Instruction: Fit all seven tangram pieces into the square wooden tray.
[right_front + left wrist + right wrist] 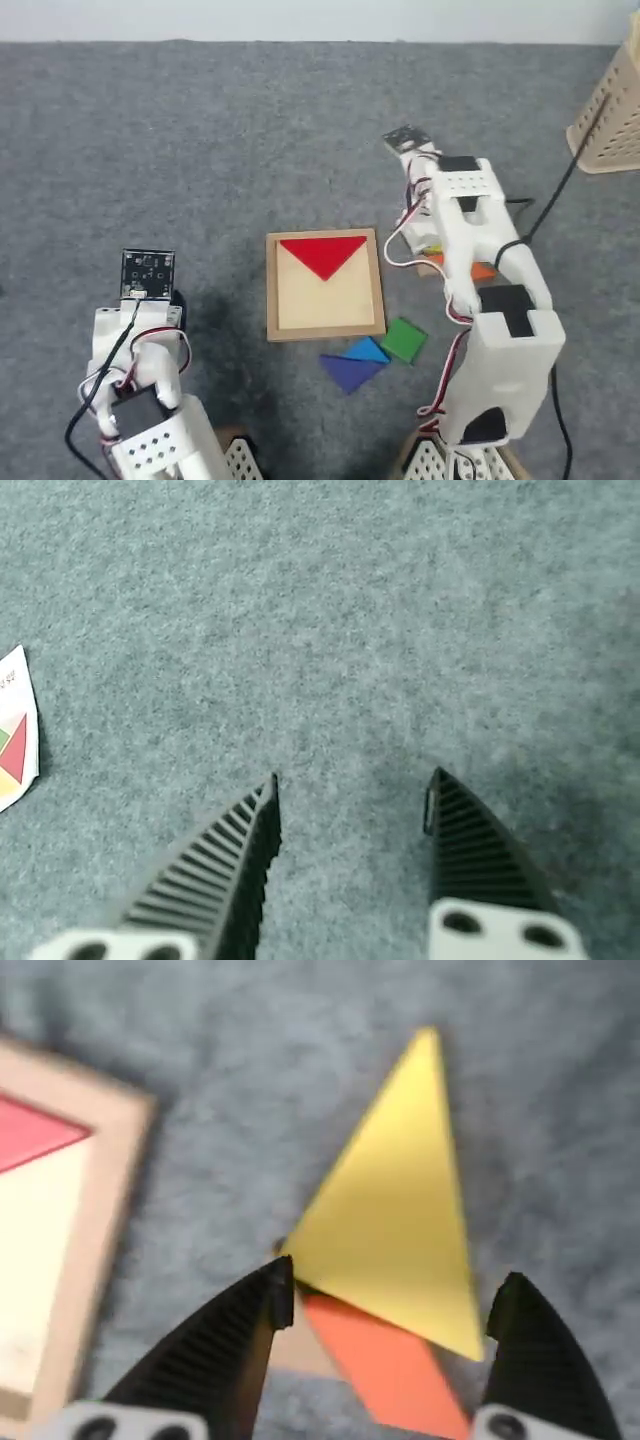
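The square wooden tray [273, 290] lies mid-table with a red triangle [323, 255] in its far half. Just right of the tray, my right gripper [395, 1295] hangs open over a yellow triangle [395, 1220], one finger on each side of its near edge. An orange piece [385, 1360] touches that edge and also shows beside the arm [482, 271]. The tray's rim [105, 1190] and the red triangle [30, 1130] are close by. A dark blue triangle [348, 372], a light blue triangle [367, 349] and a green square [404, 339] lie in front of the tray. My left gripper [352, 800] is open over bare carpet at the near left.
Grey carpet covers the table. A wicker basket [610, 110] stands at the far right corner. A printed card [15, 730] lies near the left gripper. The right arm's white body [500, 330] covers the ground right of the tray.
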